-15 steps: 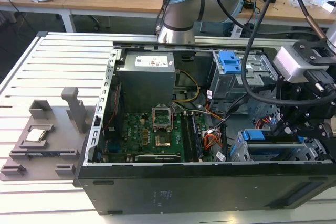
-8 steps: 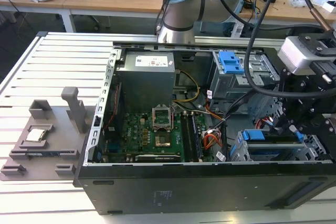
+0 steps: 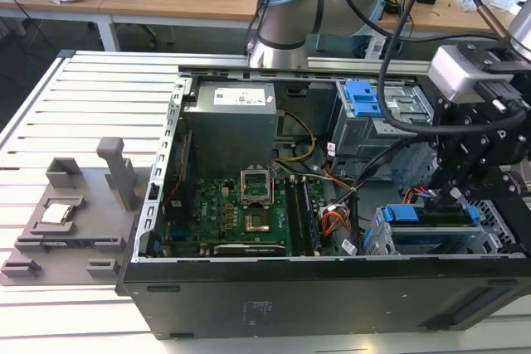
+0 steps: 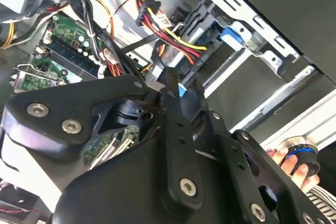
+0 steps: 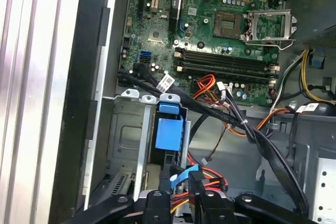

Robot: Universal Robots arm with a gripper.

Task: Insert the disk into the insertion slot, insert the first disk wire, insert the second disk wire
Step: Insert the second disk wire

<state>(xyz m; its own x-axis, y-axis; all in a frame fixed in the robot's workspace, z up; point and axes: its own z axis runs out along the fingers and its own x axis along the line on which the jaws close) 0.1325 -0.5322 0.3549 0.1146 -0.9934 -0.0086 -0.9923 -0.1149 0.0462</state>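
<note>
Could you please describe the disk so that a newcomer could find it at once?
Start at the open computer case. In the exterior view's right corner sits a silver drive cage; the disk lies there under the hand, marked out by its bright blue carrier.

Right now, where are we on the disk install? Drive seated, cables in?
Done, apparently: the disk, with its blue carrier, sits in the insertion slot at the exterior view's lower right. In hand: the gripper is down at the disk's end, closed on a blue cable connector, beside a red-yellow wire bundle. Left: I cannot tell whether either wire is plugged in yet.
</note>
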